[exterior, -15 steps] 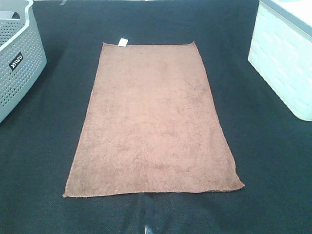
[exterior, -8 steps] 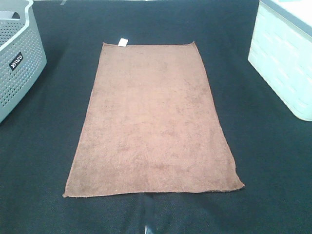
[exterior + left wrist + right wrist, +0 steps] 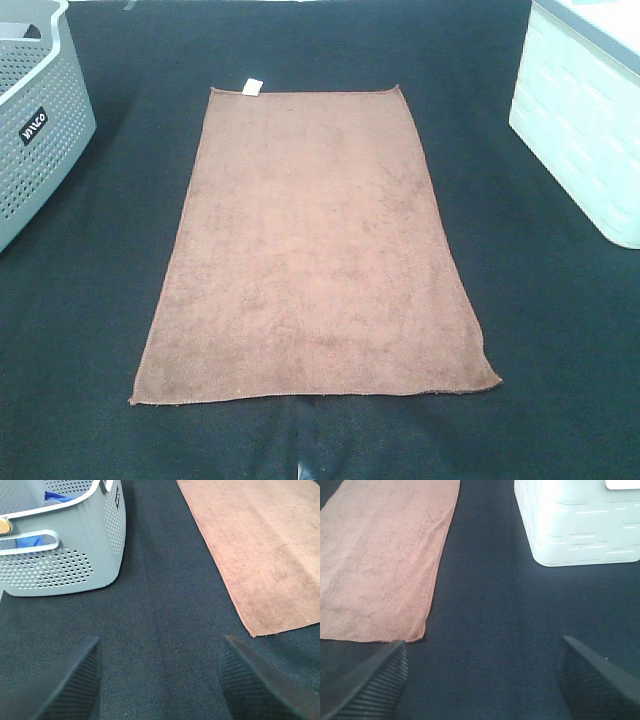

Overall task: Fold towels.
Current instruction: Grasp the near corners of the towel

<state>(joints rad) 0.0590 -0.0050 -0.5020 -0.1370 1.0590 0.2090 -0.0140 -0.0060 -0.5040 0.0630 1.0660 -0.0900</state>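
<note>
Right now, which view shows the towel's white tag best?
Exterior high: the white tag shows plainly at the far left corner of the towel. Both wrist views catch only a near towel corner, no tag.

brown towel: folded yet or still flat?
Spread flat. The brown towel lies as one unfolded layer on the black table, all four corners showing.

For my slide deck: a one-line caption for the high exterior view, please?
Brown towel lies flat and unfolded on the dark table, between a grey basket and a white bin.
</note>
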